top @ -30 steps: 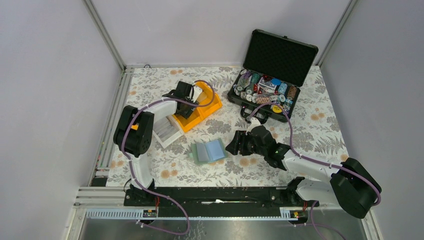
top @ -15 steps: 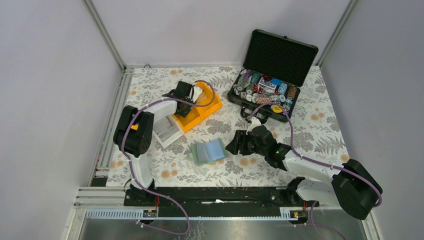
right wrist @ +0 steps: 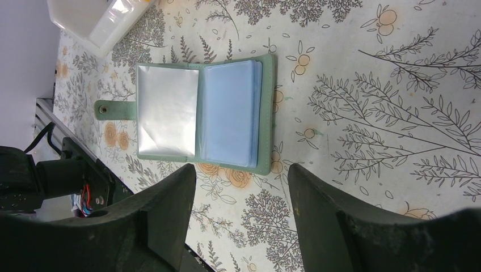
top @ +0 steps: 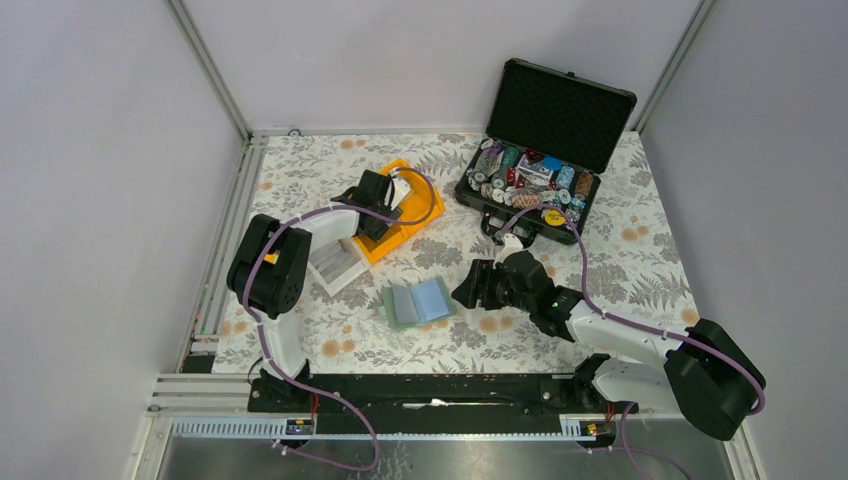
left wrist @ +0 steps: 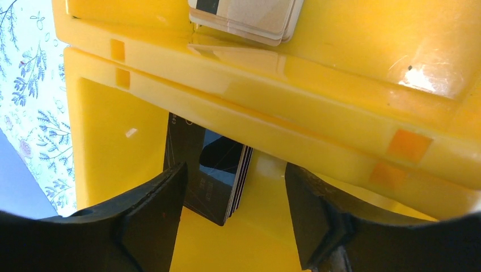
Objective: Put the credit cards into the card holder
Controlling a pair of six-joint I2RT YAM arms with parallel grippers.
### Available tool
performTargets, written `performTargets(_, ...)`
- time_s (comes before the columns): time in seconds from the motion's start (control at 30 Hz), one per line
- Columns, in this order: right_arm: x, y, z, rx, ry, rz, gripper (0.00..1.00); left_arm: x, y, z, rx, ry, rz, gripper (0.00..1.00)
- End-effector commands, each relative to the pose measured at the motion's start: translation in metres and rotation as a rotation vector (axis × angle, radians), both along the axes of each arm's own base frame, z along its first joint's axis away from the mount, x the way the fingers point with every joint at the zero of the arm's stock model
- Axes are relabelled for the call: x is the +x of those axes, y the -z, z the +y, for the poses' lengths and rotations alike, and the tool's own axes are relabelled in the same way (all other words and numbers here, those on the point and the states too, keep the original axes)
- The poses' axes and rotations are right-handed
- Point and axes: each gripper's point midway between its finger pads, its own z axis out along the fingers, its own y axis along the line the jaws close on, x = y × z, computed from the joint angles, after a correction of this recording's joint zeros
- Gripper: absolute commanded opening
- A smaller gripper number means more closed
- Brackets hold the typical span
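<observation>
A stack of black credit cards (left wrist: 207,170) leans on edge in the near compartment of a yellow bin (left wrist: 113,141). More credit cards (left wrist: 249,14), tan and silvery, lie in the far compartment. My left gripper (left wrist: 235,218) is open, reaching down into the yellow bin (top: 405,228), its fingers either side of the black stack without pinching it. In the top view the left gripper (top: 383,218) hides the cards. The card holder (top: 418,302) lies open on the table, sage-green with a silvery pocket and a pale blue one (right wrist: 230,110). Just right of the holder my right gripper (top: 470,290) is open and empty (right wrist: 241,195).
A white bin (top: 335,262) sits against the yellow bin's near left side, also seen in the right wrist view (right wrist: 96,20). An open black case (top: 545,150) full of poker chips stands at the back right. The floral tablecloth (top: 640,260) lies bare to the right.
My left gripper has shifted nearer and rightward along the yellow bin, and the bin has turned a little. The right arm and the card holder have not moved.
</observation>
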Motion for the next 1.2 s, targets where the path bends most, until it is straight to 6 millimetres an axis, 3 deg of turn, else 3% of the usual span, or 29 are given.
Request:
performTargets(0.0,0.007,-0.01,-0.001,0.024,0.022,-0.038,0.68,0.001,-0.005,0.001,0.005,-0.009,-0.011,0.67)
performTargets(0.17,0.007,-0.009,-0.002,0.021,0.024,-0.035,0.68,0.0,0.002,0.001,0.012,-0.01,0.032,0.62)
performTargets(0.3,0.007,-0.009,-0.002,0.022,0.027,-0.037,0.68,-0.002,0.005,0.001,0.015,-0.001,0.04,0.48)
performTargets(0.53,0.007,-0.01,-0.003,0.024,0.033,-0.041,0.68,-0.004,0.006,0.001,0.015,-0.001,0.038,0.35)
performTargets(1.0,0.006,-0.012,-0.008,0.033,0.049,-0.053,0.68,-0.003,-0.021,-0.001,0.077,0.003,-0.132,0.1)
performTargets(1.17,0.005,-0.012,-0.008,0.036,0.051,-0.053,0.68,0.002,-0.037,0.002,0.084,-0.017,-0.207,0.08)
